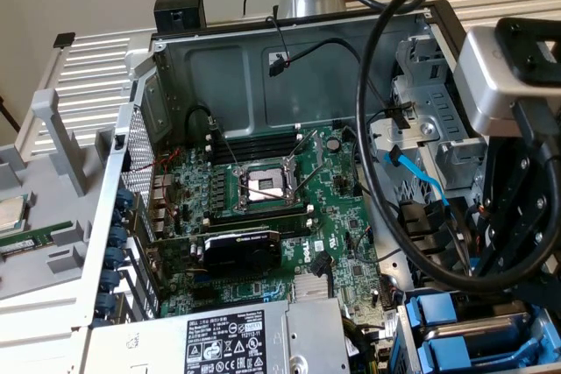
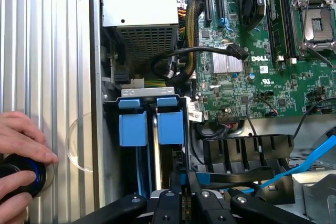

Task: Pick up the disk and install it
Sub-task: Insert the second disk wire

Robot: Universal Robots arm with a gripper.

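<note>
**A:** Status on the arm's black linkage-fingered gripper [image 2: 181, 174]?

**B:** The fingers are drawn almost together, and they look to be pinching a thin edge with blue showing between them. He reads that as the flat silver-grey metal disk [image 2: 181, 178] in its blue plastic rail frame, seen edge-on. The label face is not visible, so this is a judgement.

**A:** Where does the disk sit?

**B:** It is at the mouth of the grey metal drive cage [image 2: 152, 94], in the slot under the square blue plastic tab [image 2: 170, 127] nearer the green Dell motherboard [image 2: 252, 77]. How deep it has gone is hidden by the fingers.

**A:** What does doing it well take?

**B:** The disk should stay square to the slot walls so both rails run in their guides, because any tilt is likely to jam it. The push should go straight along the slot, with the grip firm.

**A:** Hazards?

**B:** The light-blue flat data cable [image 2: 310, 163] and the black ribbed plastic bracket [image 2: 247, 148] lie just beside the fingers and could snag. The thick black cable bundle [image 2: 194, 56] is well apart from them.

**A:** Anyone nearby?

**B:** A person's hand [image 2: 23, 135] rests on a black round knob with a blue ring [image 2: 16, 177], outside the case.
</note>
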